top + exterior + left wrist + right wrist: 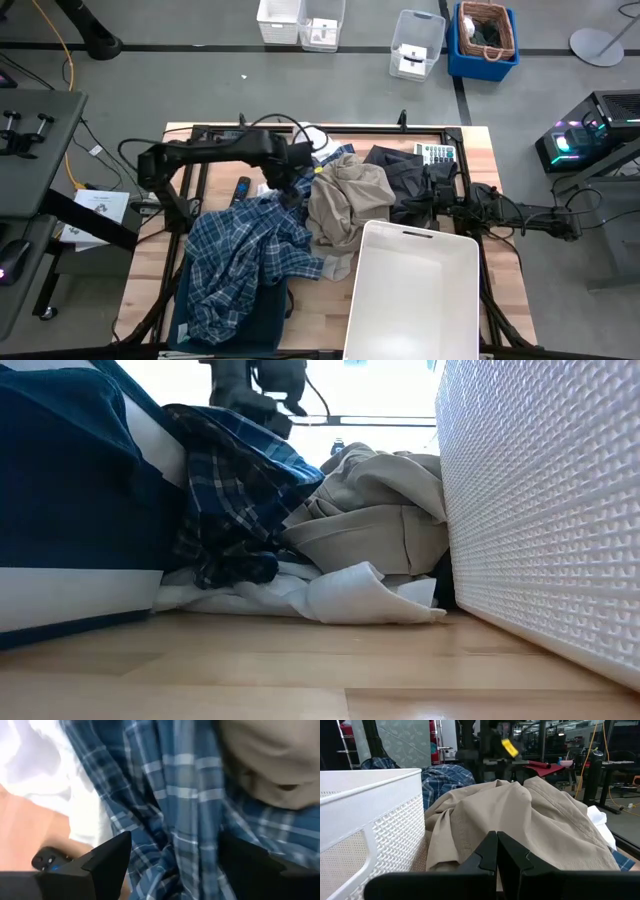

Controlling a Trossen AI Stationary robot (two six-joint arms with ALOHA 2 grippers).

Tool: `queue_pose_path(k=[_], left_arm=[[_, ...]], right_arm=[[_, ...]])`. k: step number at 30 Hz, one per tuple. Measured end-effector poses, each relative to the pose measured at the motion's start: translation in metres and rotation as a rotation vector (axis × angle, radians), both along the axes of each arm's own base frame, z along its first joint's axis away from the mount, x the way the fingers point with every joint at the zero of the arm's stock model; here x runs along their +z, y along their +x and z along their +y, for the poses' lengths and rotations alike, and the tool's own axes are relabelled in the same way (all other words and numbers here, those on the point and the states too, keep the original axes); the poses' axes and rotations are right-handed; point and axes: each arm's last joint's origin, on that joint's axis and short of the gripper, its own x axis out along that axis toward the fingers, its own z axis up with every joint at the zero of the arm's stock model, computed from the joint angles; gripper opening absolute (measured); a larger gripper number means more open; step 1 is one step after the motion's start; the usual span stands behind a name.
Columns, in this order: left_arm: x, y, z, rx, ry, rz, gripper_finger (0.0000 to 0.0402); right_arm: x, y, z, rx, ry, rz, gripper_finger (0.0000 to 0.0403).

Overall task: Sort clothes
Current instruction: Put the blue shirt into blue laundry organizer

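Note:
The blue-and-white plaid shirt (245, 250) lies draped over the navy bin (258, 325) and onto the table. The beige piece (345, 200) is heaped beside it, partly on the white piece (330, 595), which also shows at the far side (318, 138). The dark piece (400, 175) lies right of the beige one. My left gripper (292, 180) is open over the plaid shirt's far end, with a ridge of plaid (180, 820) between its fingers. My right gripper (496, 851) is shut and low by the dark piece, facing the beige piece (520, 820). My left gripper comes at the plaid shirt from above, its open fingers (112, 857) on either side of a ridge of the cloth (175, 865). I cannot tell whether they touch it.
The rigid white bin (415, 290) fills the near right of the table and stands close against the clothes heap. A black remote (240, 188) and a calculator (435, 153) lie on the table. Small bins and a basket stand on the floor beyond the far edge.

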Motion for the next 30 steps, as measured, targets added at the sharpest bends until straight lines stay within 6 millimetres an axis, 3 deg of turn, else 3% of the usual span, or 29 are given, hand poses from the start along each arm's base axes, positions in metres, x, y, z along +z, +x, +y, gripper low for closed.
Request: queue_pose_path(k=[9, 21, 25, 30], left_arm=[[-0.037, 0.021, 0.002, 0.01, -0.108, 0.055, 0.0294], [-0.107, 0.046, -0.009, -0.055, -0.167, 0.224, 0.0294], [-0.11, 0.048, -0.016, -0.112, -0.009, 0.267, 0.0294], [-0.093, 0.045, -0.022, -0.11, 0.193, 0.256, 0.0277]], right_arm=[[0.0, 0.0, 0.0, 0.0, 0.0, 0.0, 0.0], [0.0, 0.0, 0.0, 0.0, 0.0, 0.0, 0.0], [0.0, 0.0, 0.0, 0.0, 0.0, 0.0, 0.0], [0.0, 0.0, 0.0, 0.0, 0.0, 0.0, 0.0]])
